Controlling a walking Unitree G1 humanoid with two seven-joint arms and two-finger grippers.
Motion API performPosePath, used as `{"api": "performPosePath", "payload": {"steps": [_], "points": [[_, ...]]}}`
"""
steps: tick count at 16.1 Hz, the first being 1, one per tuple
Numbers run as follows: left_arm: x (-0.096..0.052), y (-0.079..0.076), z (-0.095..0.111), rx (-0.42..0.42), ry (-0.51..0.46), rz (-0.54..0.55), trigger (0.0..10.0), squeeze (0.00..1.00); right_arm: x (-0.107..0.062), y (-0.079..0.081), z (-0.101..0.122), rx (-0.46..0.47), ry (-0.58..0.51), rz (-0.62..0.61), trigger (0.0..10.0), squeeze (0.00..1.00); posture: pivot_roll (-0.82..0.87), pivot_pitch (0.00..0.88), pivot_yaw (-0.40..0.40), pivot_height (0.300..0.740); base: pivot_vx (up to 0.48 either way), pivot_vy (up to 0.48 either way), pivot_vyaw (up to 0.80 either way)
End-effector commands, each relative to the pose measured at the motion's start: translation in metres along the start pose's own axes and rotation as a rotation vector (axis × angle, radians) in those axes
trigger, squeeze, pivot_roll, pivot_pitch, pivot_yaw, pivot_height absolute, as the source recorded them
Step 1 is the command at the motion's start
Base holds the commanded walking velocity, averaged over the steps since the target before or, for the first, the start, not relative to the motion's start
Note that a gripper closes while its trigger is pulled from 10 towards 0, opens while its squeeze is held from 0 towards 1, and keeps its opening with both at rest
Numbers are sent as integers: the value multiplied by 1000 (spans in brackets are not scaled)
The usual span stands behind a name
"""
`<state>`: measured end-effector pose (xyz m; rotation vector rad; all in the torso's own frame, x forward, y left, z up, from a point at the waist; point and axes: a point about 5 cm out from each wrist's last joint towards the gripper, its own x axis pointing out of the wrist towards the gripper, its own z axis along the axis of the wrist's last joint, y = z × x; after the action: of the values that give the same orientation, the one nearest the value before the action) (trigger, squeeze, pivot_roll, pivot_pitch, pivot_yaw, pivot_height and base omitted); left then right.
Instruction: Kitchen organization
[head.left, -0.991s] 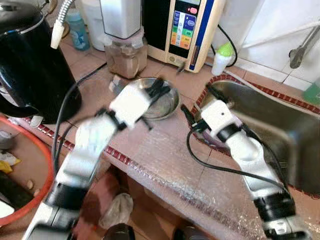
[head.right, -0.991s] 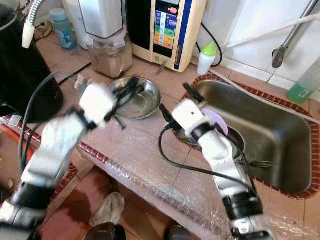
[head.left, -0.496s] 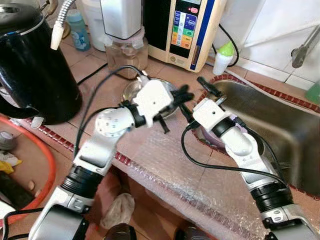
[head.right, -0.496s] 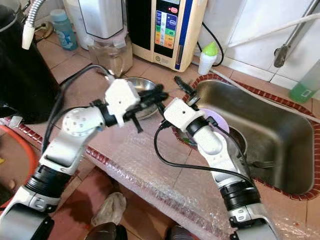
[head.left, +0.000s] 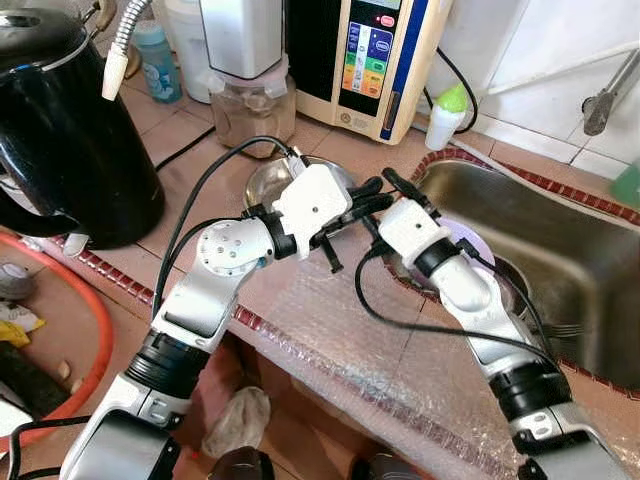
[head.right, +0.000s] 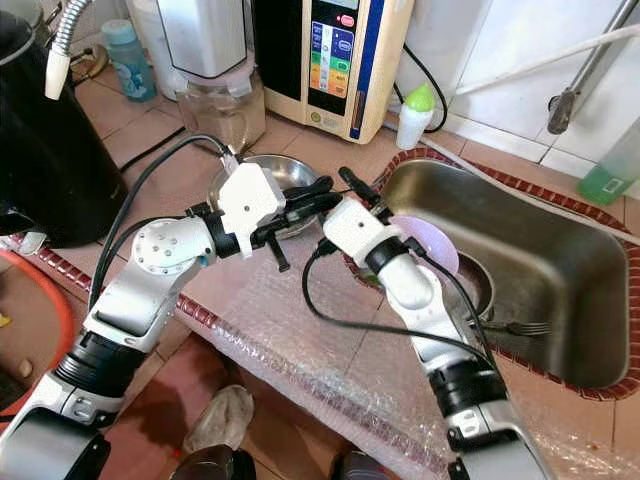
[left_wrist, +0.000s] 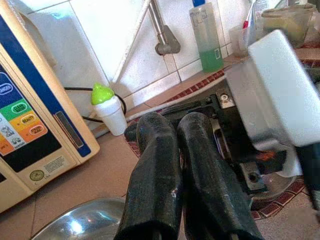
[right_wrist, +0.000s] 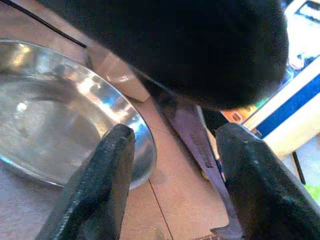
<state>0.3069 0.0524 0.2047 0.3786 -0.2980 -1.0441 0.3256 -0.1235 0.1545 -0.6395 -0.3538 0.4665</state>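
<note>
Left hand (head.left: 372, 196): fingers pressed together, holding a thin utensil, tips beside the right hand's housing, above the steel bowl's 3 o'clock rim.
Right hand (head.right: 352, 186): fingers spread wide, holding nothing, near the sink's rim.
Steel bowl (head.right: 290, 170): on the tiled surface (head.left: 180, 180), at 9 o'clock from the sink (head.right: 560, 270).
Plate (head.right: 432, 246): pale, inside the sink.

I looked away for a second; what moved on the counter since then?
The left gripper swung from over the shallow steel bowl toward the sink, shut on a thin utensil. The right gripper slid toward it, fingers open; the two nearly meet. Bowl, black kettle and purple plate stayed put.
</note>
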Motion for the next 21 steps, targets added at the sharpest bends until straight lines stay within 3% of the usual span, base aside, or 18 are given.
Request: {"api": "performPosePath", "payload": {"steps": [1, 21], "points": [[3, -4, 4, 14, -18, -22, 0, 0, 0, -1, -6, 6, 31, -5, 0, 0, 10, 39, -3, 740, 0, 0, 0], [-2, -6, 4, 27, -8, -33, 0, 0, 2, -16, -20, -26, 86, -95, 0, 0, 27, 41, 0, 740, 0, 0, 0]]}}
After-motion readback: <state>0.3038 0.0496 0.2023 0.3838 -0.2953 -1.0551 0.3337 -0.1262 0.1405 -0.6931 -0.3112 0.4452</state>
